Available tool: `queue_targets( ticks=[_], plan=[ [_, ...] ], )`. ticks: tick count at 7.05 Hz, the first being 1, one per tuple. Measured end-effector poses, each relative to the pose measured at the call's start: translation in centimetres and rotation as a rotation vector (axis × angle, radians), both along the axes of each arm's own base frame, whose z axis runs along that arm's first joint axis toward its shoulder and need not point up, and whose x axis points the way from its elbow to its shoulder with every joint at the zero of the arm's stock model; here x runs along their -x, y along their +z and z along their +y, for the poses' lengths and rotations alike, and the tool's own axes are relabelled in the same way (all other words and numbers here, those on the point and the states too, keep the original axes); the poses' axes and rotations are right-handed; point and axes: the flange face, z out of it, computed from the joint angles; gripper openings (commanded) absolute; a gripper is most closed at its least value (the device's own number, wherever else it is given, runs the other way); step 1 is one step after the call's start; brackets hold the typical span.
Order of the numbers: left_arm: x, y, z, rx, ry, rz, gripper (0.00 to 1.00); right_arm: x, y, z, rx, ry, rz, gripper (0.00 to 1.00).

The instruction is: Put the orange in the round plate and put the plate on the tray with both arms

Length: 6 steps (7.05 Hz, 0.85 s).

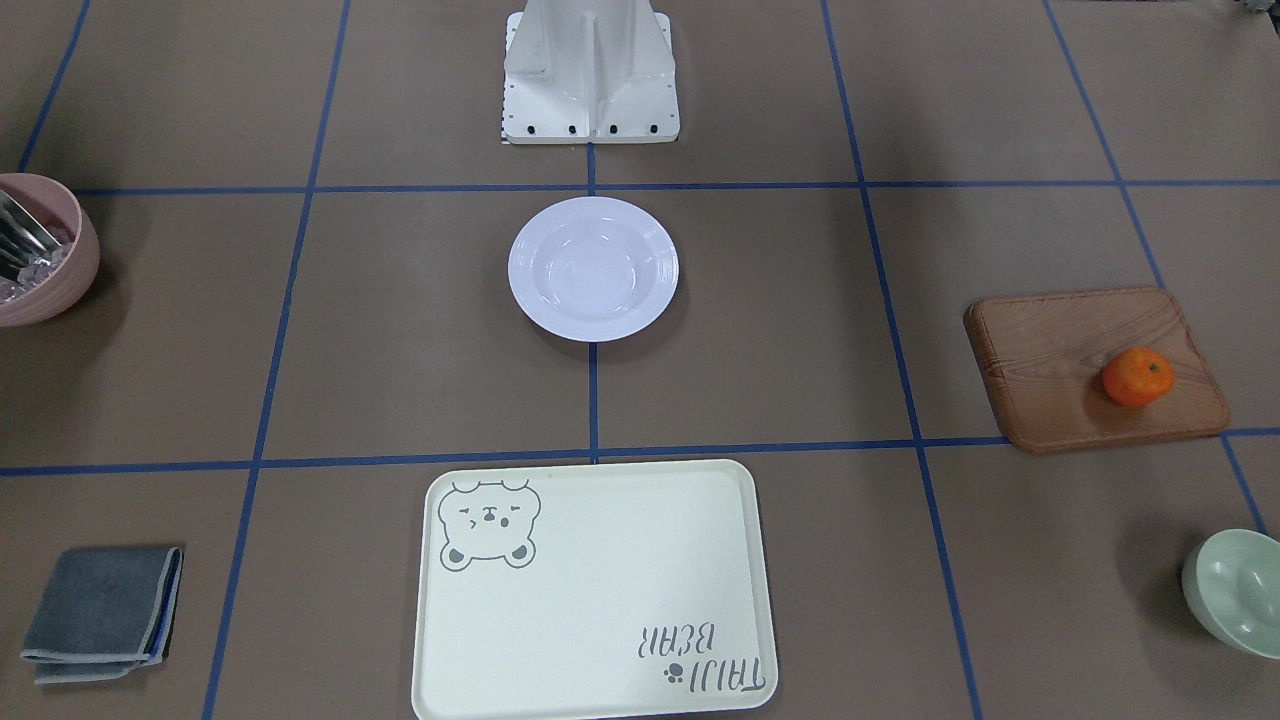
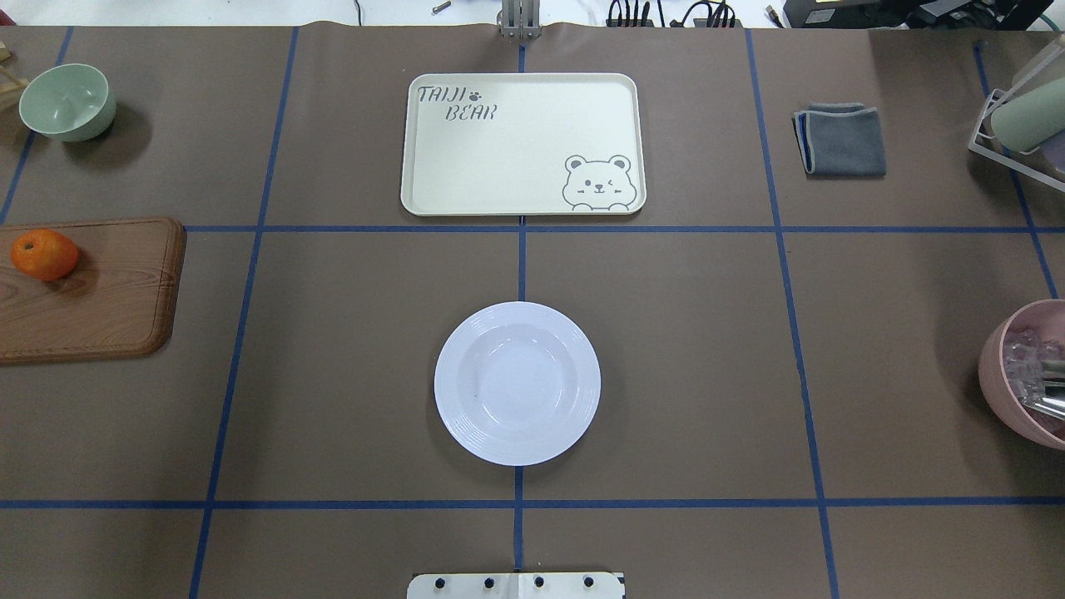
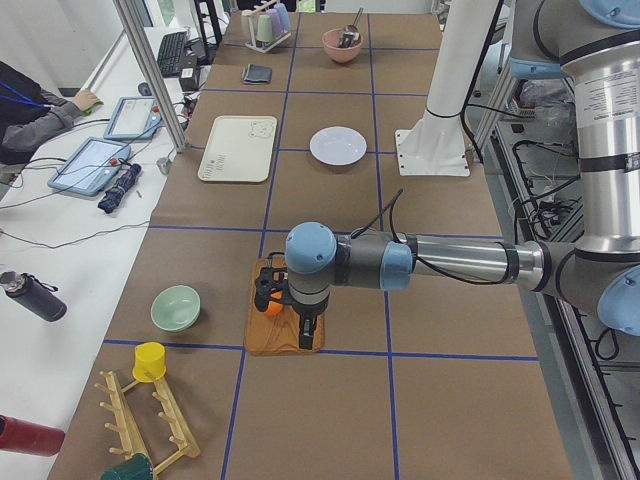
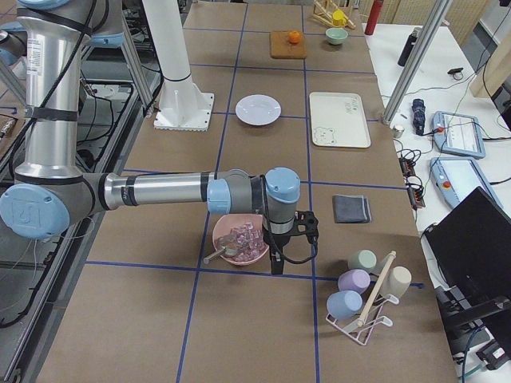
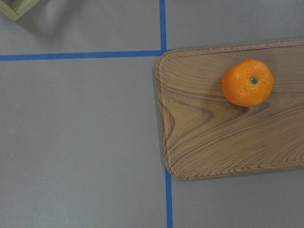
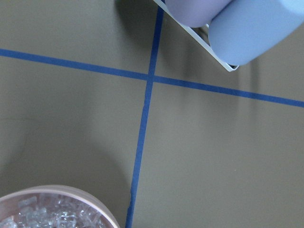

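Since both grippers show only in the side views, we cannot tell how far either is open, but both hold nothing. The L gripper (image 3: 306,338) hangs over the wooden board (image 2: 100,308); the R gripper (image 4: 277,263) hangs beside the pink bowl (image 4: 239,239). We locate the orange (image 2: 45,254) on the board, toward its far edge, at the tabletop's left edge. The round plate (image 2: 517,383) sits mid-tabletop, and the tray (image 2: 516,141) sits at the centre of the far edge, apart from the plate.

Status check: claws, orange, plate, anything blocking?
Left claw above wooden board by orange, right claw near pink bowl; open or shut unclear. Orange on board, round plate and tray both bare. Nothing between plate and tray.
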Motion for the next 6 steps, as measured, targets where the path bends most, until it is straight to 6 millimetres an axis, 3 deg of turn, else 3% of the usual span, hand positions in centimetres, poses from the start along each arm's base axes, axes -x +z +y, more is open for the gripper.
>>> queue_targets(
  ticks=[3,4,6],
  plan=[
    [0.1,-5.6,-4.9,-0.17,-0.006,0.001,0.98,0.3,-5.8,-4.0,-0.21,0.003,-0.016,1.0],
    [0.2,-6.9,-6.4,-0.243,-0.005,0.002,0.98,0.4,-6.6,-4.5,-0.279,0.0,-0.032,1.0],
    [0.2,-7.3,-7.5,-0.329,-0.004,0.003,0.98,0.7,-7.4,-4.7,-0.321,0.003,-0.065,1.0]
  ],
)
